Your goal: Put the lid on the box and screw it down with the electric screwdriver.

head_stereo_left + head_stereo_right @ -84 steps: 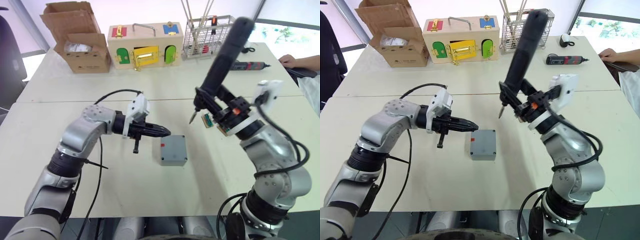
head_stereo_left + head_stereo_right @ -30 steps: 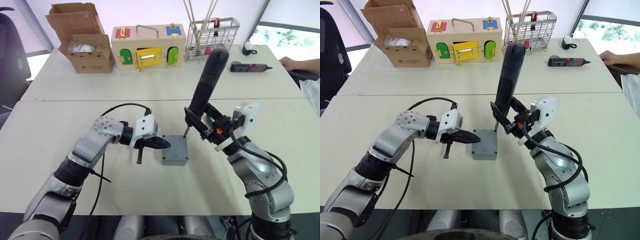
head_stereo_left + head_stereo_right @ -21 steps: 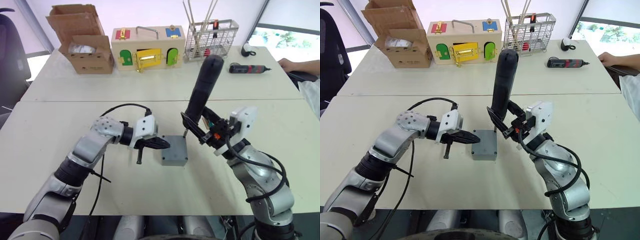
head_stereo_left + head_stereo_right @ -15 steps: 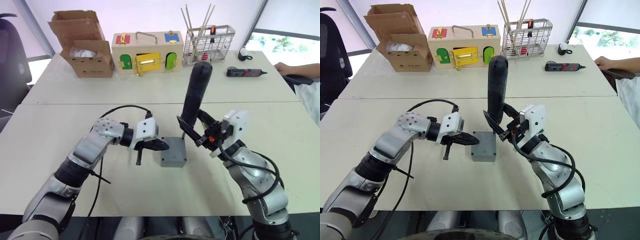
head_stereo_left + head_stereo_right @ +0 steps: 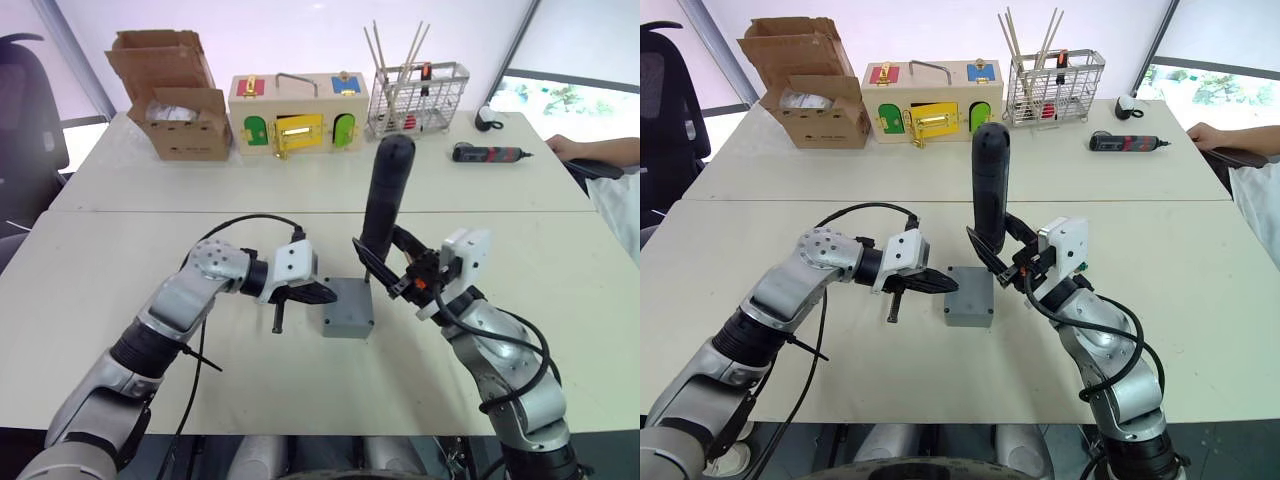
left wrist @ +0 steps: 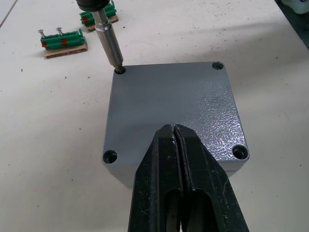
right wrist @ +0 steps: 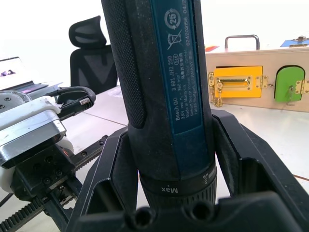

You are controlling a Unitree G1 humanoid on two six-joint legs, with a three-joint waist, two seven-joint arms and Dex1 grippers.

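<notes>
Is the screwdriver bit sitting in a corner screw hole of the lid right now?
Yes, in the left wrist view the metal bit of the electric screwdriver ends inside a corner hole of the lid.

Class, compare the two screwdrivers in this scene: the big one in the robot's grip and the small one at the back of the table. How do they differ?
The electric screwdriver is thick, dark and upright, clamped in the right tool, its bit in a corner hole of the lid. The small screwdriver is slim, black and red, lying flat and unheld on the table. Both are cylindrical.
</notes>
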